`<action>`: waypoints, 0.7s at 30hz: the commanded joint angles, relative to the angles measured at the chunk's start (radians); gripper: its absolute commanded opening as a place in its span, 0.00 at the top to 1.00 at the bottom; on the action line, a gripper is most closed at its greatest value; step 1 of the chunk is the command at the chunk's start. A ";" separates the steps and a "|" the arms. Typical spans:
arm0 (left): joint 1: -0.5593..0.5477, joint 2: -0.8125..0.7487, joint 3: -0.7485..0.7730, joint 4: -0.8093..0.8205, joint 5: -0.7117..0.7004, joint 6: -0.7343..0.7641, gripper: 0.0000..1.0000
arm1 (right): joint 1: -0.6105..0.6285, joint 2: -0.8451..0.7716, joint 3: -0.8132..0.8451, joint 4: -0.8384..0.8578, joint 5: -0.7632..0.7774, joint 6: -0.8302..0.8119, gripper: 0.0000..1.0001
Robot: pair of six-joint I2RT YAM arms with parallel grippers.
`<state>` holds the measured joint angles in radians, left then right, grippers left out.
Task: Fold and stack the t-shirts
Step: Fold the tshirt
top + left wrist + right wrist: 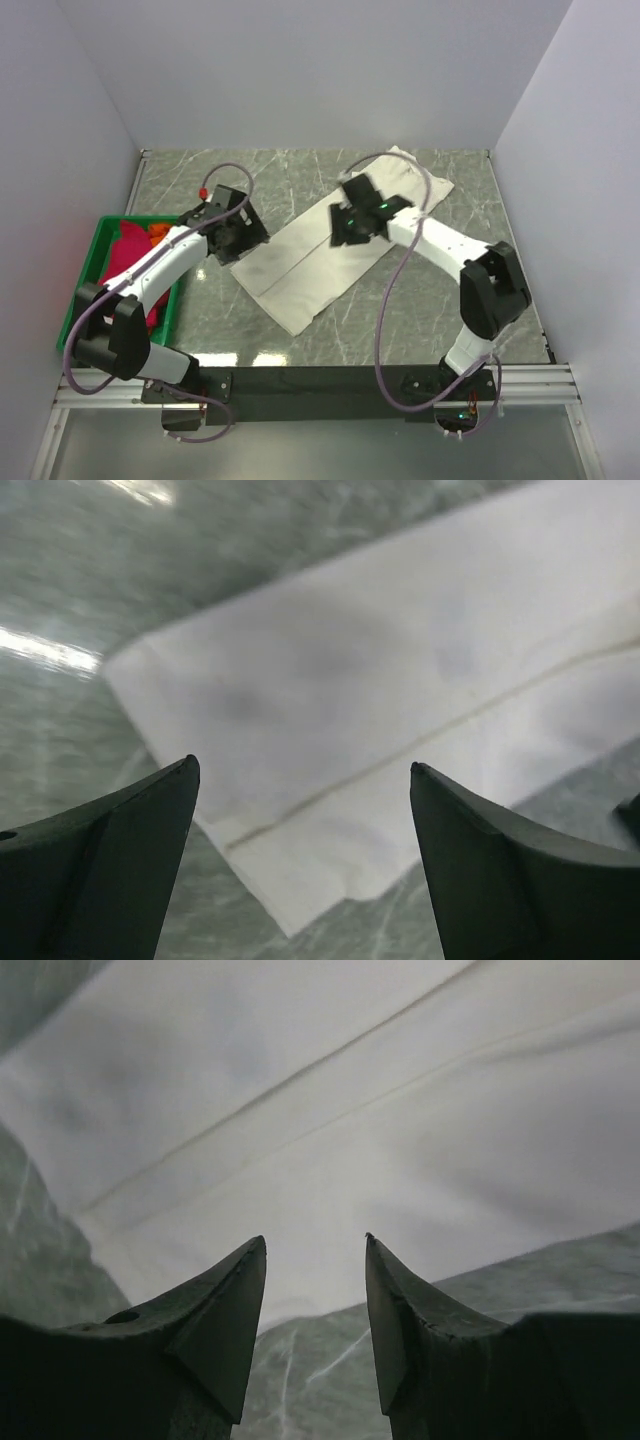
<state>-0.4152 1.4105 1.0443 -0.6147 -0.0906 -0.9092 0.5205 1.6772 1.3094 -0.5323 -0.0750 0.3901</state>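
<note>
Scene from above: looking down on a grey marbled counter (430, 310) boxed in by white walls. Lying diagonally across its middle, a cream t-shirt (310, 265), folded into a long strip running from near-left to far-right, with a seam or fold line along its length. Losing the strip's far end partly behind the right arm (440, 245) and a looping lilac cable (385, 300).

Reaching in from the left and hanging at the strip's left edge: the left claw (302, 765), spread wide and gripping nothing. Showing only two dark fingertips in its own wrist camera, with a corner of the cream cloth lying flat on the counter between and beyond them. Blurring heavily in that view, so giving no way to tell how high the fingertips are above the cloth.

Reaching in from the right and hanging over the middle of the strip: the right claw (315, 1239), parted by a narrower gap and closing on nothing. Framing the cloth's edge and two long parallel creases in its wrist camera, again without showing whether the tips are touching the fabric.

Sitting at the counter's left edge, well apart from the strip: a green crate (82, 290), partly covered by the left arm (150, 270). Holding a bunched crimson-pink t-shirt (128, 250) and a scrap of orange t-shirt (158, 233), both too crumpled and hidden to make out their shape.
</note>
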 commanded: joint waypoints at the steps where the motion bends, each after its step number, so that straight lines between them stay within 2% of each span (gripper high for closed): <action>1: 0.087 -0.013 0.007 -0.034 -0.038 0.128 0.08 | 0.162 0.009 0.002 -0.032 0.001 -0.077 0.49; 2: 0.104 -0.025 -0.012 -0.023 -0.026 0.150 0.09 | 0.246 0.031 0.013 -0.034 0.001 -0.086 0.48; 8: 0.184 -0.079 -0.069 0.033 -0.027 0.214 0.09 | 0.462 0.211 0.165 -0.103 0.037 -0.163 0.48; 14: 0.233 -0.097 -0.118 0.088 -0.050 0.250 0.09 | 0.562 0.358 0.252 -0.205 0.057 -0.233 0.47; 18: 0.245 -0.104 -0.153 0.130 -0.044 0.263 0.09 | 0.605 0.371 0.257 -0.299 0.043 -0.275 0.48; 21: 0.246 -0.105 -0.174 0.139 -0.041 0.263 0.09 | 0.619 0.323 0.171 -0.328 -0.014 -0.307 0.48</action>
<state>-0.1726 1.3365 0.8864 -0.5274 -0.1226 -0.6724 1.1294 2.0609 1.5272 -0.7677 -0.0547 0.1390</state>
